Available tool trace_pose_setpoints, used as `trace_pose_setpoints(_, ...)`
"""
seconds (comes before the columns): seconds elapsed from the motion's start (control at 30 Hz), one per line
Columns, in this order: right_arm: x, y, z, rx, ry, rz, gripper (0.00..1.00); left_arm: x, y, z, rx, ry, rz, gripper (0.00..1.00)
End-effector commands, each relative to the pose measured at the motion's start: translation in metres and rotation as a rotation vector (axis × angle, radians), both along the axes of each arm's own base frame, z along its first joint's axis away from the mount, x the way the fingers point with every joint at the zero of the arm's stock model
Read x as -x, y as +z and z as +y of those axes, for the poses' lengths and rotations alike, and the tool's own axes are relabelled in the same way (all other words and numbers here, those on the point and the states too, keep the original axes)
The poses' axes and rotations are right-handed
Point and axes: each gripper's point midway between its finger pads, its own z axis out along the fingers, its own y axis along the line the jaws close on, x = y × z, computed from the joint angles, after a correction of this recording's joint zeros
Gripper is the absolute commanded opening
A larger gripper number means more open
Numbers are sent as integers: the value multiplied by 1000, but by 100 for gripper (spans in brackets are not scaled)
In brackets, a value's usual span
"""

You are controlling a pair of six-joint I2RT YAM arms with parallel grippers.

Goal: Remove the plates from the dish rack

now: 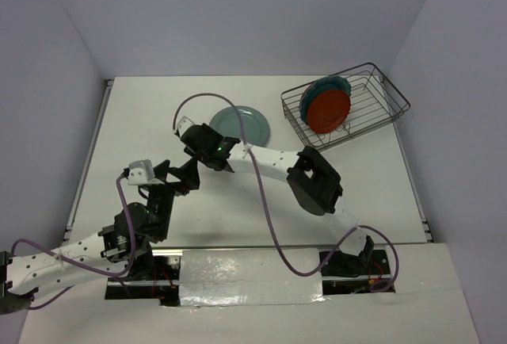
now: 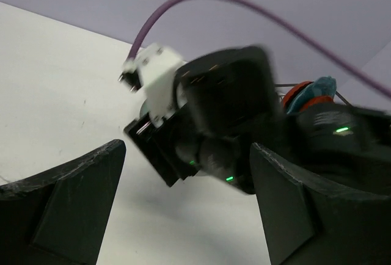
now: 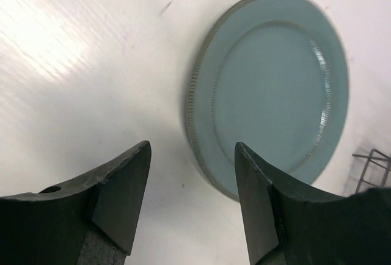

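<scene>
Dish rack (image 1: 380,100) stands at the far right of the table (image 1: 364,193) with a red plate (image 1: 329,110) and a teal plate (image 1: 315,90) upright inside. Grey-green plate (image 3: 275,88) lies flat just left of the rack. Right gripper (image 3: 192,155) is released beside it. Left gripper (image 2: 186,149) is released and empty.

Right arm (image 1: 273,162) lies between left pincer (image 1: 184,176) and dish rack (image 1: 374,100).

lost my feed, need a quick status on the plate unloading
Left gripper open, empty. Right gripper open, empty, near grey-green plate lying flat on table. Red plate and teal plate in dish rack. Right arm crosses ahead of left gripper.
</scene>
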Motion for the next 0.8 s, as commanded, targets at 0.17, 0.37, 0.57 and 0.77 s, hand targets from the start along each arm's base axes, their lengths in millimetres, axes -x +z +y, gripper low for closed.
trace_pose_setpoints(0.17,7,167,-51,-423,-160,-75,60,0,19,-16,4,-65,-48,95)
trace_pose_setpoints(0.37,-25,191,-140,-735,-397,-40,52,-3,13,-35,-55,-110,-50,95)
trace_pose_setpoints(0.57,-50,188,-222,-972,-597,-81,43,-9,5,-48,-121,-111,-18,95)
trace_pose_setpoints(0.77,-58,183,-267,-1008,-732,-168,43,-10,4,-51,-128,-122,-22,96)
